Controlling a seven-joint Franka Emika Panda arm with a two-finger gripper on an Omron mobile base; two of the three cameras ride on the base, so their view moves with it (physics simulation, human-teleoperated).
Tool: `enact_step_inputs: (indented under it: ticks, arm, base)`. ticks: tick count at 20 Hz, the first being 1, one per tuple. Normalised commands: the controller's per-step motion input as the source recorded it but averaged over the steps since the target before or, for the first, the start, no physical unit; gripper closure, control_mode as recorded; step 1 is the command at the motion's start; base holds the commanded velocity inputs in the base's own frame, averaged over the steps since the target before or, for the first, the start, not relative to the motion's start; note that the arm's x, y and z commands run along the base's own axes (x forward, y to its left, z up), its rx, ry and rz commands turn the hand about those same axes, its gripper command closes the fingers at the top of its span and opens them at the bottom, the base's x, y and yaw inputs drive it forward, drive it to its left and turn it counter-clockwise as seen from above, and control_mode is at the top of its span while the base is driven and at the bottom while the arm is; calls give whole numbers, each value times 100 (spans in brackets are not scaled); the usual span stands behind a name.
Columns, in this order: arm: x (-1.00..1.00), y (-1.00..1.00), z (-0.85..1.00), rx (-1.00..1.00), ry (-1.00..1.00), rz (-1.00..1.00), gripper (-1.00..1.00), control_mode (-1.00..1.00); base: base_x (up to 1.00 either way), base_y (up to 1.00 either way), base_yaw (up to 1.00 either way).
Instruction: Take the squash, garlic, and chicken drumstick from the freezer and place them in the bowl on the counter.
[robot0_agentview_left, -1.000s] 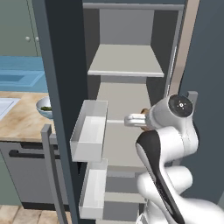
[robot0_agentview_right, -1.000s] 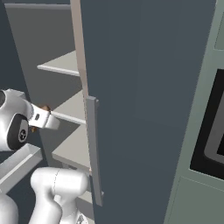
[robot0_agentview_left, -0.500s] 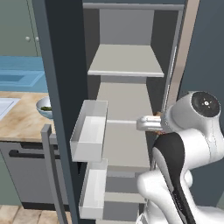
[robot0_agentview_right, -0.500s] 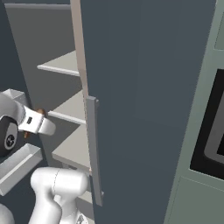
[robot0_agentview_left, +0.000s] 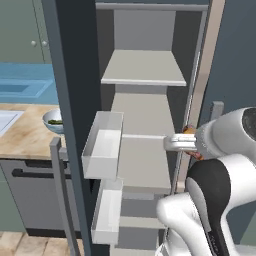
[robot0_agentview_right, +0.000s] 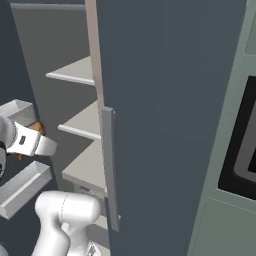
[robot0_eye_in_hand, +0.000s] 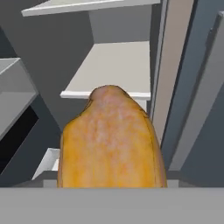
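The chicken drumstick (robot0_eye_in_hand: 111, 140) sits right in front of the hand camera, an orange-brown mottled lump that rises from the bottom edge, rounded end pointing toward the freezer shelves. From the left base view a sliver of its orange (robot0_agentview_left: 189, 131) shows at the white wrist, by the right edge of the freezer (robot0_agentview_left: 70, 75) opening; from the right base view it peeks out behind the wrist (robot0_agentview_right: 36, 129). The claw (robot0_agentview_left: 186, 145) is gripping the chicken drumstick, its fingers hidden behind the meat and the wrist. The hand hangs at the height of the middle shelf (robot0_agentview_left: 142, 160), just outside the cabinet's right side. The white door bins (robot0_agentview_left: 102, 145) stand to the left on the open door. Further left, the bowl (robot0_agentview_left: 53, 121) rests on the countertop (robot0_agentview_left: 25, 137), with something dark green inside it.
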Motion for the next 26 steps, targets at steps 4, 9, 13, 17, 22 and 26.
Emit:
enact_step_inputs:
  ticks: [4, 9, 13, 17, 22, 26]
  arm:
    - [0, 0, 0, 0, 0, 0, 100, 100]
    - [0, 0, 0, 0, 0, 0, 100, 100]
    - [0, 0, 0, 0, 0, 0, 100, 100]
    - [0, 0, 0, 0, 0, 0, 100, 100]
    - [0, 0, 0, 0, 0, 0, 100, 100]
    - [0, 0, 0, 0, 0, 0, 100, 100]
  base:
    - [-92, 0, 1]
    - [-75, 40, 4]
    - [-11, 100, 1]
    - [-6, 100, 0]
    - [4, 100, 0]
    - [4, 100, 0]
